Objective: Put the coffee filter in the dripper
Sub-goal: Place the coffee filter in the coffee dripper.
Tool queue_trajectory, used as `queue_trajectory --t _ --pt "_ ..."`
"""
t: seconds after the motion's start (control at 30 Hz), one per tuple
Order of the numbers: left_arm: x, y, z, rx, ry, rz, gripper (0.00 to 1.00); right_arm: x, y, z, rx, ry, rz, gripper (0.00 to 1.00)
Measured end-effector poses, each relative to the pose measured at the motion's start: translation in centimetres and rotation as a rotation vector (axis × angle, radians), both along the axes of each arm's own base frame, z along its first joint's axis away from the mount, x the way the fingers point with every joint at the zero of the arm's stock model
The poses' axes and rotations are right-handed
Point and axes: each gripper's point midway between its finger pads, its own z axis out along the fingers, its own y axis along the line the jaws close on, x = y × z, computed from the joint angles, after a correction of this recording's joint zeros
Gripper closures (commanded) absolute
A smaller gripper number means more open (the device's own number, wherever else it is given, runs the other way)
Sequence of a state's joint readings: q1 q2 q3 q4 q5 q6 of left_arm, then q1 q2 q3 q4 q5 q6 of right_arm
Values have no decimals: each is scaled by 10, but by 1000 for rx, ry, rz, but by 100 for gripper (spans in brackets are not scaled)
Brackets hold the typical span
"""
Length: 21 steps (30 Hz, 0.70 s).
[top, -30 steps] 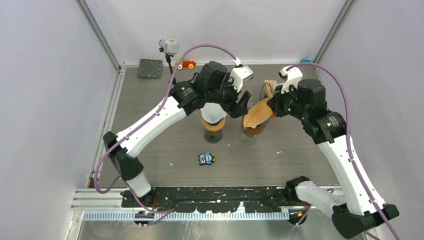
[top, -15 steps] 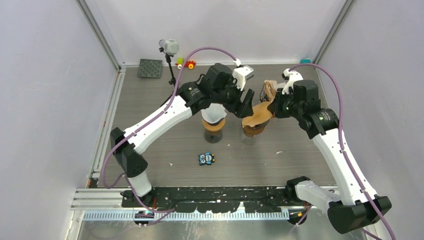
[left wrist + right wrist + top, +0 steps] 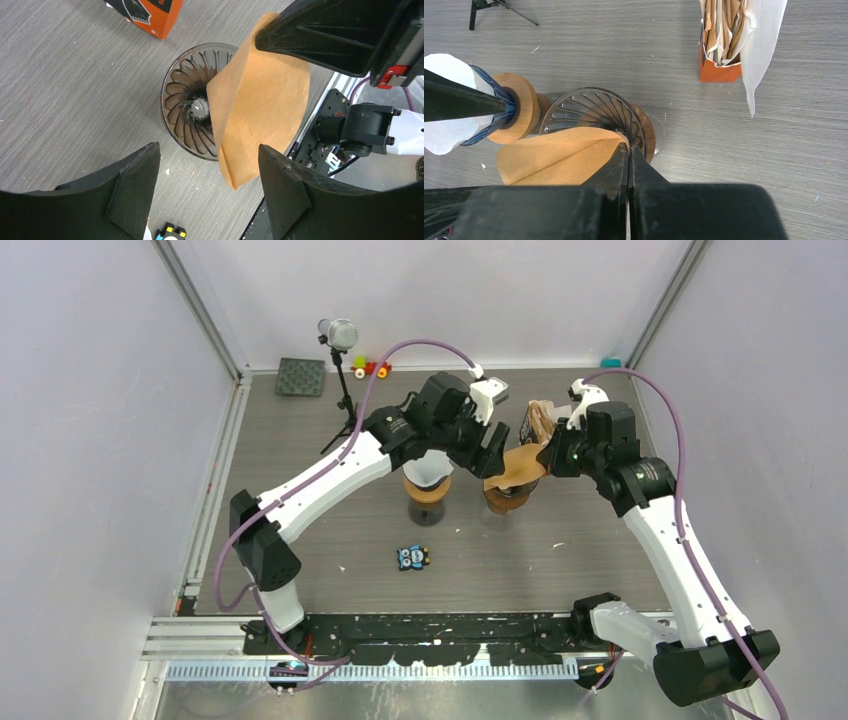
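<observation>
A brown paper coffee filter [image 3: 516,468] [image 3: 265,100] [image 3: 556,157] hangs tilted above the smoked-glass ribbed dripper [image 3: 506,499] [image 3: 186,117] [image 3: 589,111]. It covers the dripper's near side. My right gripper [image 3: 541,454] [image 3: 628,146] is shut on the filter's edge, pinching it at the fingertips. My left gripper [image 3: 491,449] [image 3: 207,150] hovers open just left of the filter. Its fingers straddle the filter's lower corner without touching it.
A second dripper with a white filter and wooden collar [image 3: 427,478] [image 3: 504,114] stands just left. An orange box of filters [image 3: 536,420] [image 3: 720,62] stands behind. An owl toy [image 3: 412,558], a microphone stand [image 3: 340,338], a dark pad [image 3: 301,377] and a toy train [image 3: 372,368] lie around.
The left gripper has moved down beside the filter. The right gripper has lowered the filter over the dripper, still pinched.
</observation>
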State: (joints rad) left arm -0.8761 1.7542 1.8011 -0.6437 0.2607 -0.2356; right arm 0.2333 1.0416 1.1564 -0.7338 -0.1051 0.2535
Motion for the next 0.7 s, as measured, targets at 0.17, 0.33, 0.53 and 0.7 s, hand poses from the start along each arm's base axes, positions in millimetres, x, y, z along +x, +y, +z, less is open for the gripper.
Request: queue_trajectory --t 0.17,0.33,0.53,0.7 --pt "3 -2 -12 22 12 1 41 0 -2 -5 3 11 -17 100" --pt "3 -4 -17 30 19 -6 53 1 -4 -8 2 17 -27 100" --pt "1 -6 -20 29 33 -22 71 1 -4 -9 3 20 -32 99" --pt "0 -10 -24 35 37 -45 90 1 -3 -9 7 22 -25 94"
